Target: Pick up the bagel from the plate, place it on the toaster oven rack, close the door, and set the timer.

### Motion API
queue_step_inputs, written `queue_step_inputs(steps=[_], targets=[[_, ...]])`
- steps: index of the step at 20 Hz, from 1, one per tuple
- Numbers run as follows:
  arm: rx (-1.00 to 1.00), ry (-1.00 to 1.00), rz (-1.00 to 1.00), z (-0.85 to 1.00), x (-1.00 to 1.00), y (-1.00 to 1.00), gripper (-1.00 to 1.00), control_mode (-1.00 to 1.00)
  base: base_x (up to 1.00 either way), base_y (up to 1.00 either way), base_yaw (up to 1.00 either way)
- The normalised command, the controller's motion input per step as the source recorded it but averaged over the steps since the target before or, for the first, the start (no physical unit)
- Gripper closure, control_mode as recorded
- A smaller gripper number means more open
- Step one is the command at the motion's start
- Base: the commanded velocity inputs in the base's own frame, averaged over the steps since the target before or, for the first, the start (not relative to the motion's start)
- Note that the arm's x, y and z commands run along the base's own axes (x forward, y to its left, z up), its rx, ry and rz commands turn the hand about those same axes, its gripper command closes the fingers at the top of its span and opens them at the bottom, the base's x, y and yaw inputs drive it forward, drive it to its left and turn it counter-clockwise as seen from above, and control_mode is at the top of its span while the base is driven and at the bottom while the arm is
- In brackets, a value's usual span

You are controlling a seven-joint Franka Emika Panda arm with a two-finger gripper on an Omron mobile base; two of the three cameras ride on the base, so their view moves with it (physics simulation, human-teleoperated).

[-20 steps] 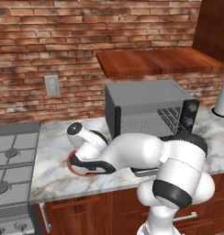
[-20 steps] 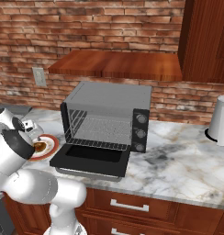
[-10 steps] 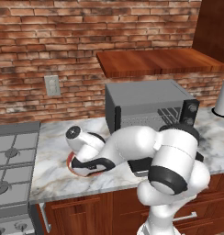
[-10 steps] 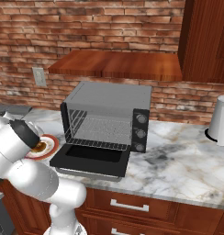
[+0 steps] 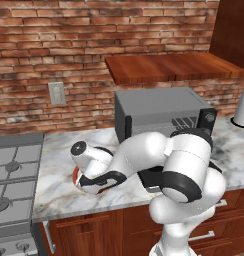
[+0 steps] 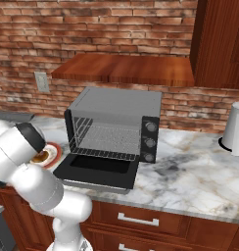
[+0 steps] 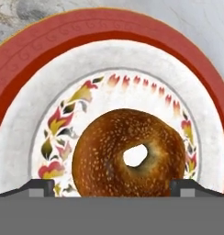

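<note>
— One big brick wall (image 6: 107,44) runs behind everything, far beyond the gripper, with a wooden shelf (image 6: 126,68) fixed to it. Do you see that?

— Yes. Below it the marble counter (image 6: 190,171) stretches away to the gripper's right, and the stove (image 5: 14,185) sits off to its left.

— And the toaster oven (image 6: 116,122)?

— It stands on the counter just to the right of the gripper, dark grey, three knobs down its right side. Its door (image 6: 99,169) lies folded down flat toward us, and the wire rack (image 6: 111,139) shows inside, bare.

— What about the white thing at the far end?

— A paper towel roll, I think, well apart from the gripper, far right.

— So where is the hand itself?

— The white arm (image 5: 149,155) bends low across the counter, and the gripper (image 7: 112,188) hangs straight over the plate (image 7: 54,46). Red rim, white middle with a flowery pattern.

— Jaws?

— Spread wide. One fingertip (image 7: 40,188) shows at each side of the close-up, with nothing pinched between them.

— And the bagel (image 7: 127,153)?

— It lies flat on the plate, right under the gripper, between the two fingertips and close to them; I cannot tell whether they touch it. Brown, seeded crust, hole showing the plate through it. From the right side you can just see its edge (image 6: 41,157) past the arm.
</note>
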Motion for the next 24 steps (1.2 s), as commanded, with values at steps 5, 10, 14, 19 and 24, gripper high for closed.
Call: queue_step_inputs(steps=[5, 10, 14, 19, 24], targets=[[0.00, 0.00, 0.03, -0.07, 0.12, 0.00, -1.00, -1.00, 0.00, 0.00, 0.00], [-0.01, 0.00, 0.02, -0.23, 0.08, 0.02, 1.00, -1.00, 0.00, 0.00, 0.00], [0.00, 0.00, 0.01, -0.31, 0.03, 0.00, 1.00, -1.00, 0.00, 0.00, 0.00], [0.00, 0.00, 0.01, -0.21, -0.09, 0.00, 1.00, -1.00, 0.00, 0.00, 0.00], [0.00, -0.01, 0.00, 0.02, -0.32, 0.00, 1.00, -1.00, 0.00, 0.00, 0.00]])
